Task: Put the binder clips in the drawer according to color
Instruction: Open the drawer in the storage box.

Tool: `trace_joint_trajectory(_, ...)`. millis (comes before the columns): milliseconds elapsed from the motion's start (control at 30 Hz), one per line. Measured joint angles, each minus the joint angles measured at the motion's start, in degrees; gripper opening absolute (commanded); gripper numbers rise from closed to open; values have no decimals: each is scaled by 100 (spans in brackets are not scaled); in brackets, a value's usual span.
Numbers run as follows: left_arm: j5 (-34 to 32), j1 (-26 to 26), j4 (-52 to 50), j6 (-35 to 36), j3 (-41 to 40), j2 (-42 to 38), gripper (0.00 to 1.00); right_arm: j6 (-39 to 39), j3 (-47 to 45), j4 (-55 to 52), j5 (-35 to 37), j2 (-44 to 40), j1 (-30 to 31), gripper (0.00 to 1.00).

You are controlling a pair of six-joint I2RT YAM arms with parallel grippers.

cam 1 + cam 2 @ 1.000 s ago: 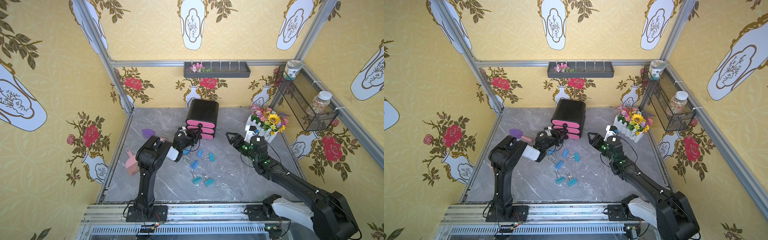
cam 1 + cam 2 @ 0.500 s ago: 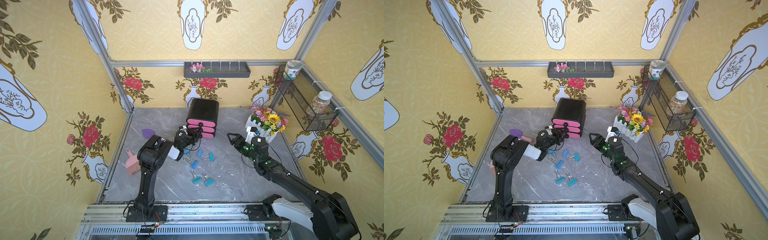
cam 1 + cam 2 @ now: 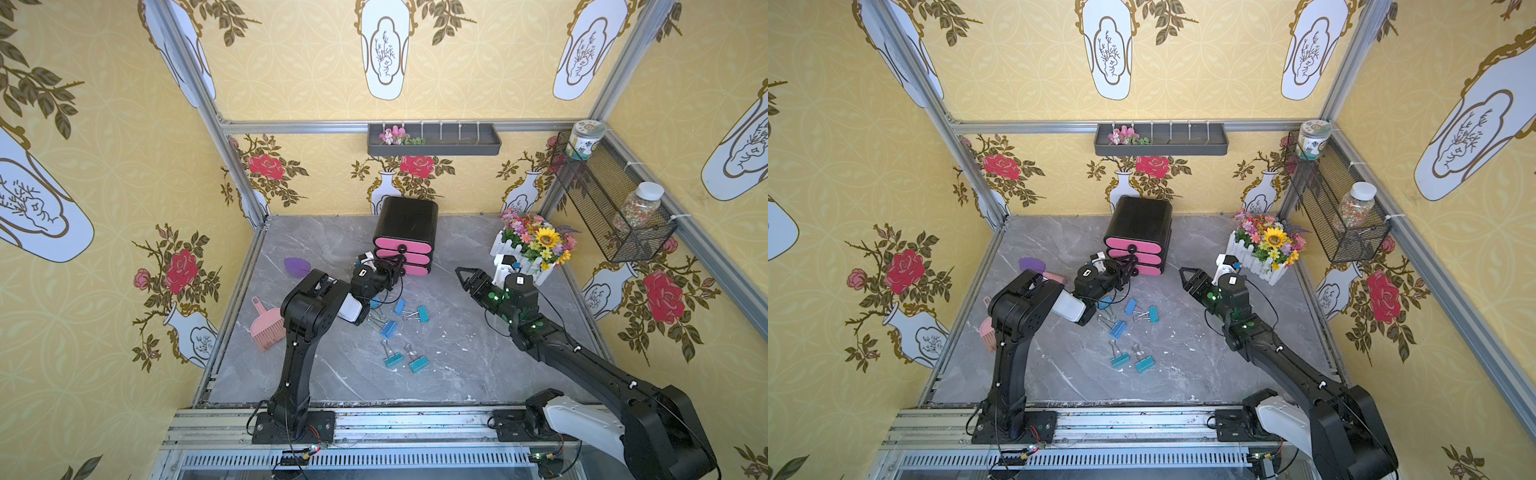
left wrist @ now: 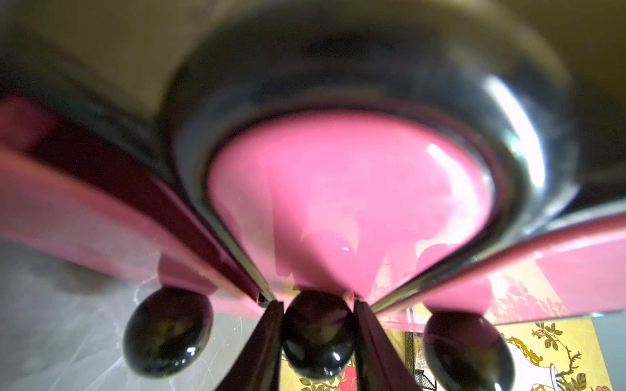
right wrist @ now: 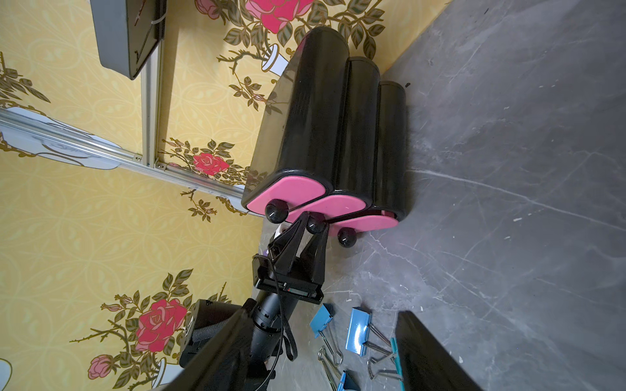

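The drawer [image 3: 405,218] [image 3: 1138,218] [image 5: 311,118] is a black cabinet with three pink fronts, standing at the back of the table. My left gripper [image 3: 400,262] [image 3: 1133,261] [image 4: 318,304] [image 5: 315,224] is at the middle front, both fingers pressed on its round black knob [image 4: 318,333]. The lowest front seems slightly out. Blue binder clips [image 3: 388,329] [image 3: 1118,329] [image 5: 358,330] and teal binder clips [image 3: 417,364] [image 3: 1144,365] lie loose on the table in front of the cabinet. My right gripper [image 3: 462,275] [image 3: 1185,275] [image 5: 325,315] hangs open and empty to the right of them.
A pink dustpan brush [image 3: 266,328] and a purple leaf shape [image 3: 296,266] lie by the left wall. A white-fenced flower box [image 3: 532,245] stands at the back right. A wire basket [image 3: 615,216] with jars juts from the right wall.
My left gripper has stayed at the drawer fronts and narrowed its fingers onto the middle knob. The right arm has barely moved.
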Motion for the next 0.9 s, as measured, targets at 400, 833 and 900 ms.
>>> trace_joint_trajectory(400, -190, -157, 337, -138, -723, -350, 31, 122, -79, 166, -20, 57, -2, 71)
trace_joint_trajectory(833, -476, -481, 769, -358, -1727, -874, 31, 203, -243, 293, -15, 70, 42, 71)
trace_joint_trajectory(900, -557, -535, 793, -361, -1784, -901, 31, 212, -254, 293, -13, 76, 63, 71)
